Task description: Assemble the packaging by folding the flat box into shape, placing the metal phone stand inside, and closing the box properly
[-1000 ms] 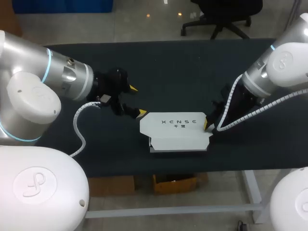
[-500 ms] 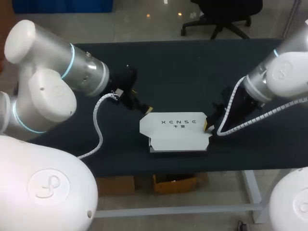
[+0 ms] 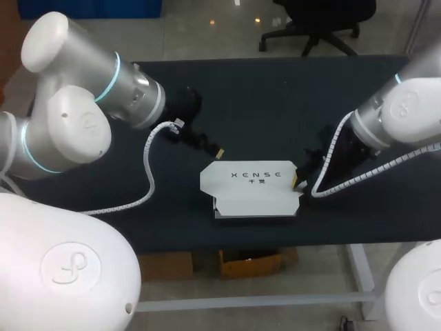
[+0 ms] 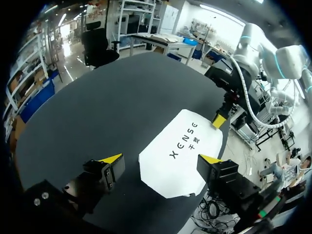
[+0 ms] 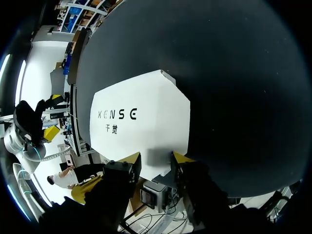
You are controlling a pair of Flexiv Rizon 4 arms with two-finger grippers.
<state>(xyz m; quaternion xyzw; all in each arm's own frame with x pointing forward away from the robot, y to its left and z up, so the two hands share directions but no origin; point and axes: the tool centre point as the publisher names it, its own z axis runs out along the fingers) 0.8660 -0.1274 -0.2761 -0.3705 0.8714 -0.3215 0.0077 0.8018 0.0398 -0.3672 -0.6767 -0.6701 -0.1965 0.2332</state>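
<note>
head: saw flat white box [image 3: 251,186] on table [image 3: 275,96], left gripper [image 3: 215,150] at its 10 o'clock, right gripper [image 3: 298,181] at 3 | left wrist: found left gripper [image 4: 161,158] spread wide, gripping nothing, box [image 4: 183,151] corner just ahead | right wrist: found right gripper [image 5: 156,157] narrowly parted, tips at box [image 5: 141,117] edge, not clamped

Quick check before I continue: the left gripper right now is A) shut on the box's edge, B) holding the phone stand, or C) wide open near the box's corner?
C: the left wrist view shows the left gripper with its yellow tips spread wide, nothing held, the white box ahead of them.
</note>
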